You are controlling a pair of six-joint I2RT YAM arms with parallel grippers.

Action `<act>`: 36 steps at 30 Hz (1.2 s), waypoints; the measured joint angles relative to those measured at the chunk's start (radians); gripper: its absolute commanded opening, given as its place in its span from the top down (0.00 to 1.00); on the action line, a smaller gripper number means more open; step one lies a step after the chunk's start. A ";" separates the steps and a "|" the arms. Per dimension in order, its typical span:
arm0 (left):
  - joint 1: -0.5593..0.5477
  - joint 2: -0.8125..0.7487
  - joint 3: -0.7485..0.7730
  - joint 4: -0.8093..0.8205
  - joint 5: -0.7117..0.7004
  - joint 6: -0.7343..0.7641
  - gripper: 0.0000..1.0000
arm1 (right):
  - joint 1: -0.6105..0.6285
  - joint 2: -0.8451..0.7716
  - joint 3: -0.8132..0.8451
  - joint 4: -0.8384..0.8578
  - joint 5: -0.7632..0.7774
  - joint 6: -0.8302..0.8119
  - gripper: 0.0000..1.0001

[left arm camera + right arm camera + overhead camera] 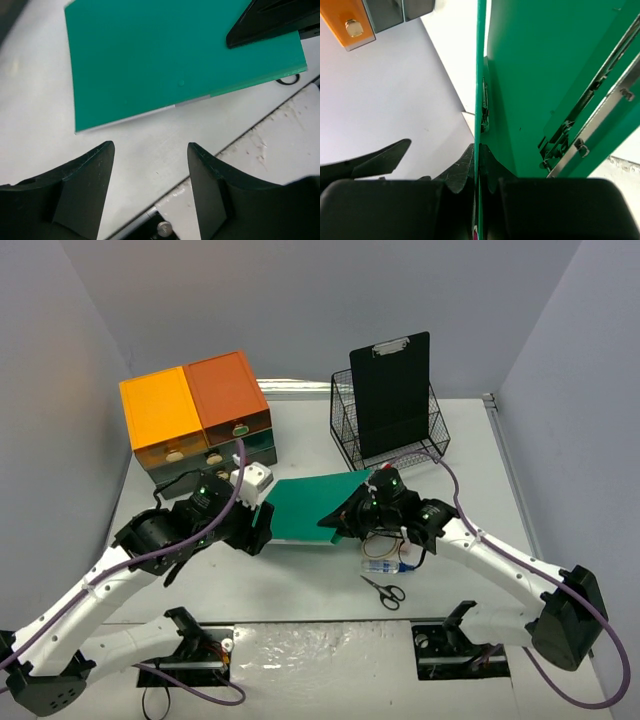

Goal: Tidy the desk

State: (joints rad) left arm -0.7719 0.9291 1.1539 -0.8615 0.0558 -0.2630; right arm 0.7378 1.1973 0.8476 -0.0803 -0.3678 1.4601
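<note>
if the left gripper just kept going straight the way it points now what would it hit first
Probably the green board: its near edge lies right ahead of the open left gripper, across a strip of bare desk. Depth is unclear, so if it's angled down it may touch the desk first.

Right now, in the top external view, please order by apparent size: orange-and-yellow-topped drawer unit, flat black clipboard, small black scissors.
Largest: drawer unit.
Then: black clipboard.
Smallest: scissors.
</note>
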 measured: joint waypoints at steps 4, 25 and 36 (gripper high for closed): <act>-0.065 0.012 -0.005 0.039 -0.070 0.077 0.43 | -0.008 0.025 0.040 -0.036 -0.014 0.006 1.00; -0.417 0.051 -0.164 0.241 -0.410 0.354 0.37 | -0.155 0.183 0.306 -0.168 -0.117 0.000 1.00; -0.424 0.177 -0.260 0.567 -0.563 0.574 0.36 | -0.153 0.187 0.344 -0.230 -0.140 0.002 1.00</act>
State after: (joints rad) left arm -1.1957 1.1059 0.8935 -0.2947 -0.5074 0.3107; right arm 0.5843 1.3846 1.1916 -0.3108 -0.5076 1.4620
